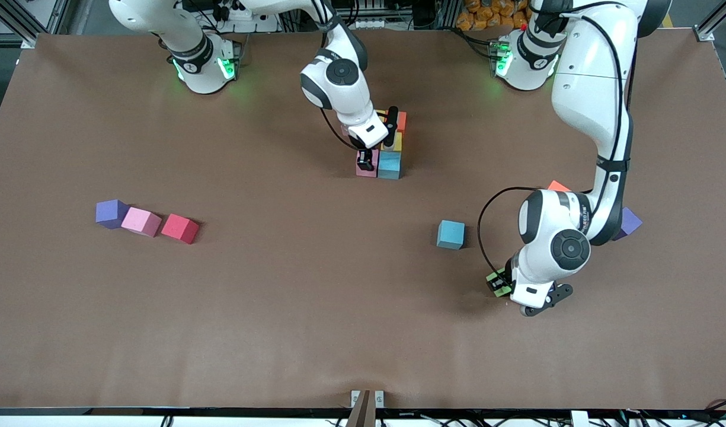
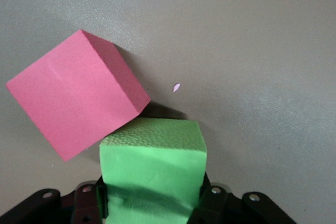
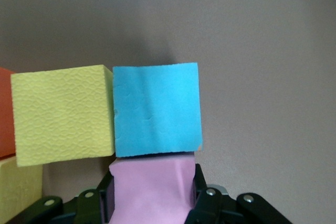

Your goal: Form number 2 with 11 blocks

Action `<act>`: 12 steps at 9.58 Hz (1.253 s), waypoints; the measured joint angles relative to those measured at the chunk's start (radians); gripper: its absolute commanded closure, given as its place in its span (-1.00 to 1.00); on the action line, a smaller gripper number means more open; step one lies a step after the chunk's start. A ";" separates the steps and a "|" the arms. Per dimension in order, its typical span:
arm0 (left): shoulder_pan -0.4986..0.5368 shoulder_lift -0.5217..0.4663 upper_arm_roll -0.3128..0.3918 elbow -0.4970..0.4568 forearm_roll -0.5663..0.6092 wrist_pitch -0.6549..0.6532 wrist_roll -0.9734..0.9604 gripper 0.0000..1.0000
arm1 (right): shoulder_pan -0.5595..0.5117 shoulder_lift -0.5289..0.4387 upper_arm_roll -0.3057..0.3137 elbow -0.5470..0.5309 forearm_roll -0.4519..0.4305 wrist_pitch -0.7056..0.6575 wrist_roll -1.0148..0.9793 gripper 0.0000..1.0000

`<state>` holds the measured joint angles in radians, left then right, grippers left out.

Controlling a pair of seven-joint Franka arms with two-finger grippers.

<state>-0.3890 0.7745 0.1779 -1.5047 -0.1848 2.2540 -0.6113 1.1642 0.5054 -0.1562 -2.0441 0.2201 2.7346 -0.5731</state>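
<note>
Right gripper [image 1: 366, 161] pinching pink cube [image 3: 149, 192] beside blue cube [image 3: 156, 109] risks nudging it; left gripper [image 2: 152, 203] clamps green cube [image 2: 152, 174]

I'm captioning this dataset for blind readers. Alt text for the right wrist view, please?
The right gripper is shut on a pink block, held against a light blue block. A yellow block sits flush beside the blue one on the brown table.
</note>
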 measured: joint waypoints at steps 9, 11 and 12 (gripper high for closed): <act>-0.001 -0.007 0.001 0.008 0.000 0.000 0.013 1.00 | 0.002 0.047 -0.001 0.025 0.049 0.014 0.012 -1.00; -0.001 -0.035 0.002 0.011 0.000 -0.003 0.069 1.00 | 0.001 0.045 -0.003 0.037 0.052 0.004 0.012 -1.00; -0.001 -0.052 0.002 0.011 0.000 -0.011 0.094 1.00 | 0.001 0.038 -0.004 0.044 0.053 -0.018 0.012 -1.00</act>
<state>-0.3903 0.7228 0.1803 -1.4935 -0.1847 2.2430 -0.5175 1.1652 0.5434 -0.1602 -2.0000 0.2728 2.7170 -0.5611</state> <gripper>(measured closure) 0.405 0.000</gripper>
